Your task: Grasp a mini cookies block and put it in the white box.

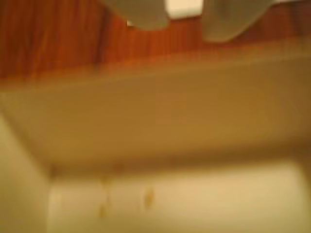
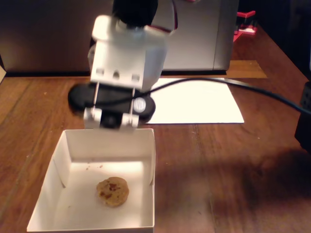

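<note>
Wooden table (image 2: 233, 160), cookie (image 2: 112, 191) in white box (image 2: 146, 160) — tool (image 1: 185, 22) above far wall, fingers apart.

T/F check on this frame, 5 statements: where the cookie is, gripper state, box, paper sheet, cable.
1. The cookie lies inside the white box. True.
2. The gripper holds the cookie between its fingers. False: the wrist view shows nothing between the fingertips, and the cookie sits on the box floor.
3. The box holds two cookies. False: only one is visible, plus a few crumbs.
4. A flat sheet of white paper lies on the wooden table behind the box in the fixed view. True.
5. A black cable runs across the paper sheet. True.
</note>
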Robot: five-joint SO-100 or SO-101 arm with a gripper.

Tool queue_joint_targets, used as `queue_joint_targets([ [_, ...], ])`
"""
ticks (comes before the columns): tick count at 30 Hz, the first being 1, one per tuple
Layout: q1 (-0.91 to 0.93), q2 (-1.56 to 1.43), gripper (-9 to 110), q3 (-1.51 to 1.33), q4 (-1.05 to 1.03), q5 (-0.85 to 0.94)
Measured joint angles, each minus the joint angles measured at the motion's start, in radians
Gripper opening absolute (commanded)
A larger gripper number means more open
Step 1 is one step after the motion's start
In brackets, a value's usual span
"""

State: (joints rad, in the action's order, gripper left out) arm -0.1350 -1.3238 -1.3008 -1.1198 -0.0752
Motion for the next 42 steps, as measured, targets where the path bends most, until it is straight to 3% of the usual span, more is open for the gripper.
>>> queue_joint_targets([
  [14, 0.176, -0.268, 0, -0.063, -0.077, 0.057],
  [42, 0.166, -1.166, 0, -1.204, 0.199, 0.029],
])
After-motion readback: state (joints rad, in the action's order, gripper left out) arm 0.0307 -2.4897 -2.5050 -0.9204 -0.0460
